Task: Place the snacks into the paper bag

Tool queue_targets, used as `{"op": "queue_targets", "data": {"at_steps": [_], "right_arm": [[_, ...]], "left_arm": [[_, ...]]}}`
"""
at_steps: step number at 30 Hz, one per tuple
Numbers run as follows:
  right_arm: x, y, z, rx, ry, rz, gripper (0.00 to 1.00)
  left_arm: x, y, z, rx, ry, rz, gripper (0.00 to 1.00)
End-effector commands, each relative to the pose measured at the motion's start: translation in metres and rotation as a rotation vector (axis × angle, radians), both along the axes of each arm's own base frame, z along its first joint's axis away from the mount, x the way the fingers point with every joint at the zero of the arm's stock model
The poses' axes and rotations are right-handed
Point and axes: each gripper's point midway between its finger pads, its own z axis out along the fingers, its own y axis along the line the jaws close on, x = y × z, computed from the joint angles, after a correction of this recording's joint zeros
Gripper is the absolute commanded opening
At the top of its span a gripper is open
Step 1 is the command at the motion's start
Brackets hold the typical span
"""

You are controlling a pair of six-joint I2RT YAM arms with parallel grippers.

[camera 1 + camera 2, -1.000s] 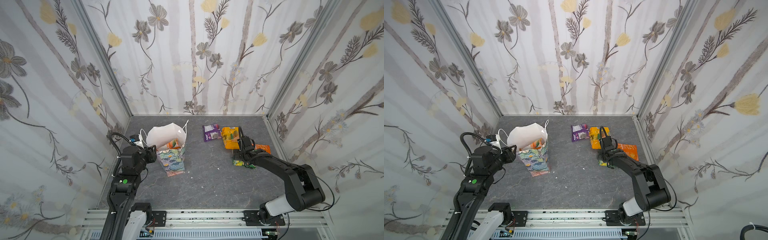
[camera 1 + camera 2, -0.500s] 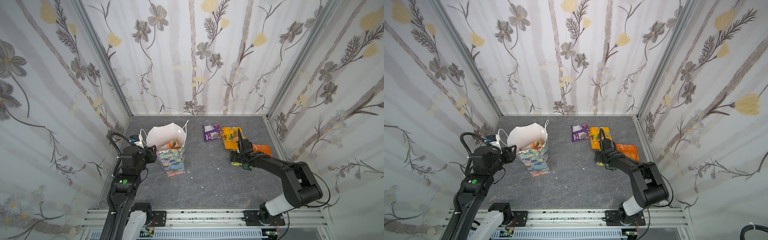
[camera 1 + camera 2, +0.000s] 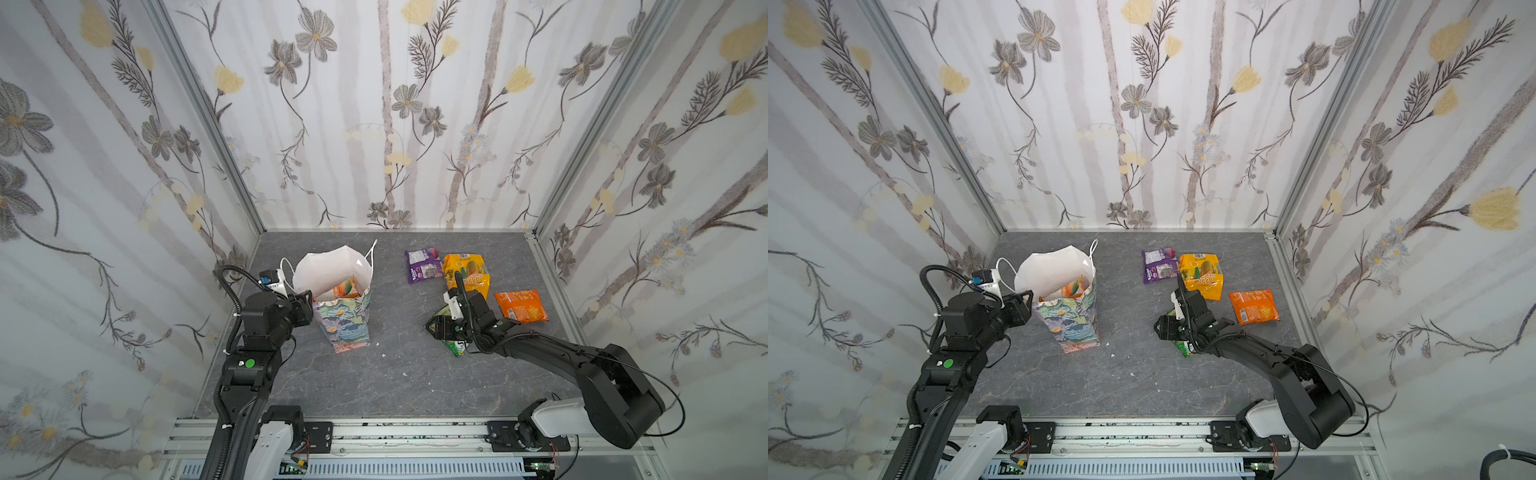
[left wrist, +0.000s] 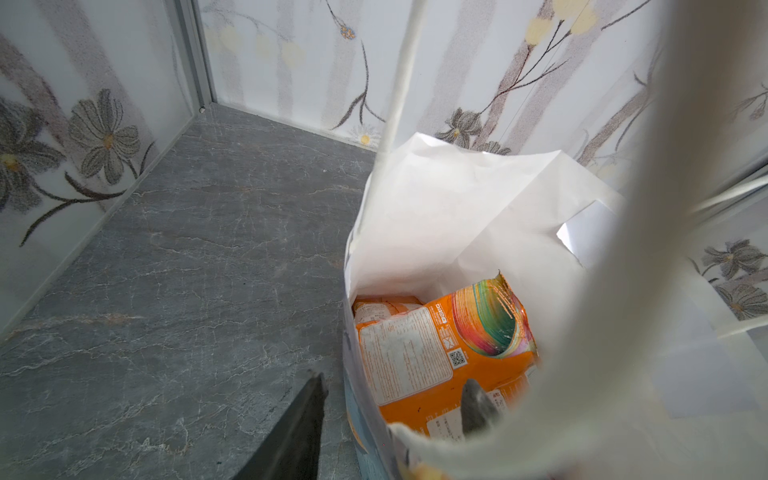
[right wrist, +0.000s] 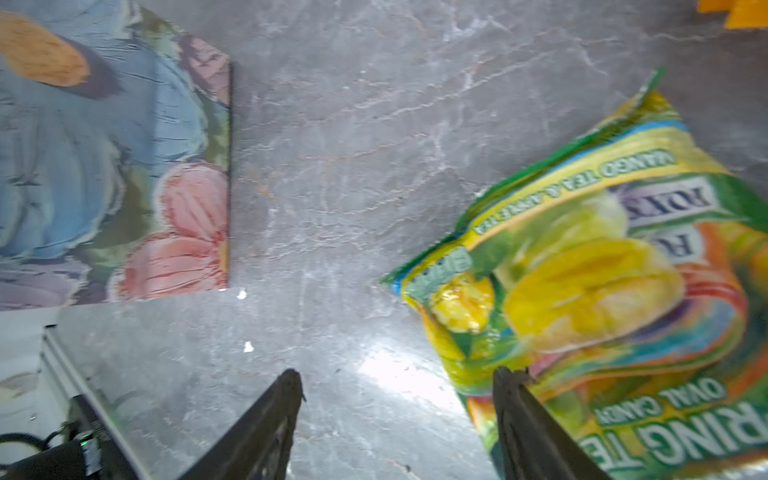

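While the right gripper [image 5: 399,374] hangs low over the table [image 3: 395,374], its jaws stand wide apart and hold nothing: one finger is over bare grey surface, and the other overlaps a corner of the green packet [image 5: 582,270]. The view is blurred, so contact there cannot be resolved. Left gripper [image 4: 395,380]: jaws partly apart, straddling the side wall of the paper bag [image 3: 345,324] at its rim, one finger outside and one inside. Whether the paper is pinched cannot be told. The bag stands upright left of centre with its mouth open, and its white back panel rises above the printed front. An orange packet [image 4: 436,353] stands inside it. Between the bag and the green packet runs a bare strip of table, with more open surface toward the front rail [image 3: 374,432]. Further back on the right, the purple packet [image 3: 423,266] lies just beside the yellow packet [image 3: 465,272]. A second orange packet [image 3: 519,305] lies flat on its own, nearer the right wall. The right arm reaches low from its front-right base, forearm stretched toward the middle, wrist bent so the gripper faces the bag side. The left arm rises from the front-left base, wrist level with the bag's rim, gripper pointing into the bag's left side.
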Motion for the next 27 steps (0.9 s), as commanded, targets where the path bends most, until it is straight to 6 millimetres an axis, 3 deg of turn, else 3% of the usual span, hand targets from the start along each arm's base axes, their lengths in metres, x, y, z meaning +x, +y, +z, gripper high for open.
{"op": "queue_targets", "data": {"at_steps": [1,4,9,18,21,27], "right_arm": [[0.003,0.017,0.029,0.116,-0.050,0.025,0.73],[0.012,-0.002,0.034,0.053,-0.099,-0.041,0.73],[0.024,-0.053,0.030,0.011,-0.101,-0.193,0.73],[0.021,-0.122,0.018,-0.023,-0.132,-0.415,0.76],[0.014,-0.135,0.007,0.003,-0.104,-0.460,0.76],[-0.002,-0.131,-0.014,0.096,-0.034,-0.460,0.72]], "left_arm": [[0.000,0.000,-0.001,0.008,-0.003,-0.002,0.52],[0.000,0.001,0.000,0.009,-0.005,-0.002,0.52],[-0.001,0.000,0.000,0.009,-0.007,-0.002,0.52],[0.000,0.001,-0.001,0.010,-0.002,0.000,0.52],[0.000,0.001,-0.001,0.010,-0.003,0.000,0.52],[0.000,0.001,-0.001,0.009,-0.001,-0.001,0.53]]}}
